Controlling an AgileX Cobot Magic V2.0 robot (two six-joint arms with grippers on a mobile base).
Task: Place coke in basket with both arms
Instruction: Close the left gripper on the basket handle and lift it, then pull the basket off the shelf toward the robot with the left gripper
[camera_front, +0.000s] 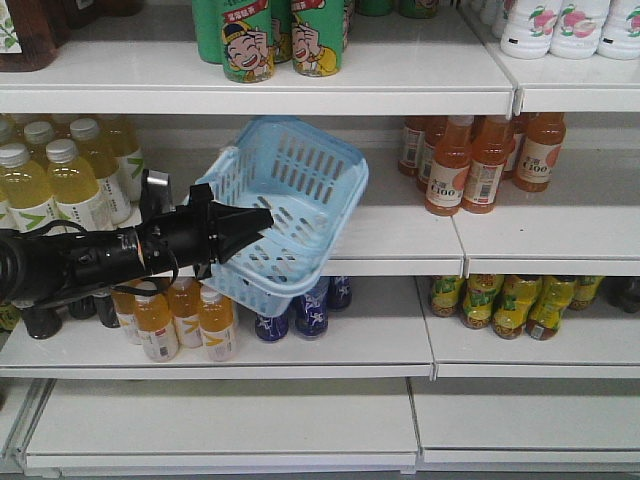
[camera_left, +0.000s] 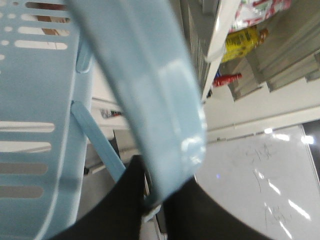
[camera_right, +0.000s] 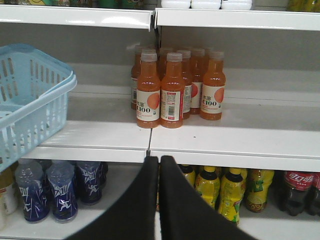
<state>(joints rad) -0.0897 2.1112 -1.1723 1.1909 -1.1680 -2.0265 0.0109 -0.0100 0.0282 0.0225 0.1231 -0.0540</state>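
White supermarket shelving (camera_front: 390, 230) is filling every view. Closest to you, your left gripper (camera_front: 250, 222) is pinching the flat handle strap (camera_left: 150, 90) of the basket (camera_front: 300, 180), which is hanging tilted in front of the middle shelf and showing nothing inside. Your right gripper (camera_right: 159, 167) is hovering with its jaws pressed together, carrying nothing. I am judging this as the fetching step: 1 arm is presenting the basket while the coke is waiting ungrasped. The coke (camera_right: 299, 190) is standing on the lower shelf, far right in the right wrist view, well apart from that gripper. Next you are needing to spread those jaws, drop lower and swing right. Yellow-labelled bottles (camera_right: 227, 192) are crowding just beside it, and the shelf edge above is limiting headroom. Orange-juice bottles (camera_right: 172, 90) are standing farther back, 1 shelf up.
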